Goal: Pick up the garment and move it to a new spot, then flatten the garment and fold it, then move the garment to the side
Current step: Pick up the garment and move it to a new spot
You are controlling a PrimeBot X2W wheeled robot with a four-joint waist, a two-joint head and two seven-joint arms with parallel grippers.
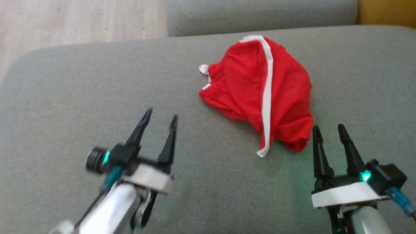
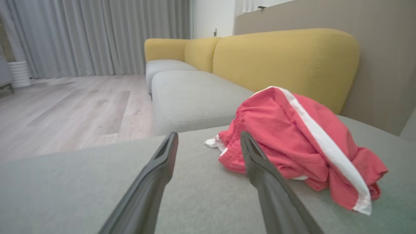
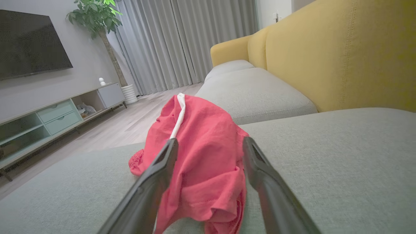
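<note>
Jaws spread on both arms, empty. Garment [image 1: 240, 87] bunched on cushion [image 1: 81, 97]; right jaws just beside its near edge. Risk: shallow pinch catches one layer, slips.

Crumpled red garment [image 1: 247, 87] on grey sofa [image 1: 81, 94]

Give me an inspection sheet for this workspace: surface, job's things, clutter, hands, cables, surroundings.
Surface: grey sofa cushion, smooth fabric.
Job's things: red shorts with a white stripe, crumpled in a heap, not yet flattened.
Clutter: nothing seen.
Hands: left hand open, apart from the shorts; right hand open, tips at the heap's near edge, holding nothing.
Cables: short blue cable at the right wrist, away from the shorts.
Surroundings: wooden floor, yellow backrest, grey curtains, television, potted plant, low cabinet.
</note>
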